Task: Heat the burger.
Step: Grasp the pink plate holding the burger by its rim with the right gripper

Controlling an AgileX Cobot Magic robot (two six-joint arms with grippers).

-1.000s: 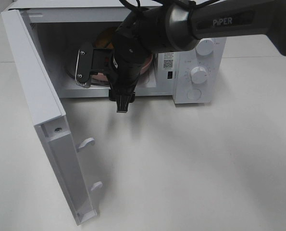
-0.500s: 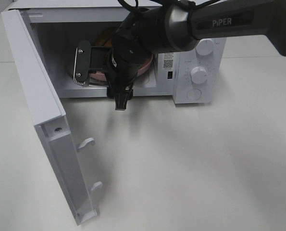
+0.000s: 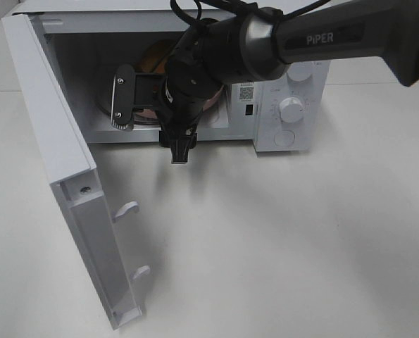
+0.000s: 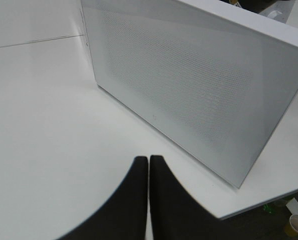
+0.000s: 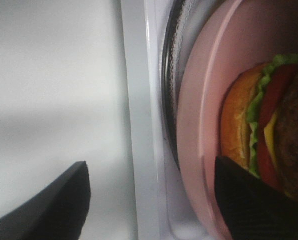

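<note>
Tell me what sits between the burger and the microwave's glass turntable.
The pink plate: the burger rests on it, above the glass turntable. The right wrist view shows this.

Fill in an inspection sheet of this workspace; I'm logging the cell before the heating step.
Surface: white table, bare where visible.
Job's things: burger on pink plate, inside microwave; door swung open.
Clutter: paper cup beyond the table edge.
Grippers: right pincer open at the microwave's opening, one finger over the plate, gripping nothing; left pincer shut, by the door's outer face.
Cables: black cable looped above right arm.
Surroundings: dark floor with a few objects beyond the table edge.
</note>
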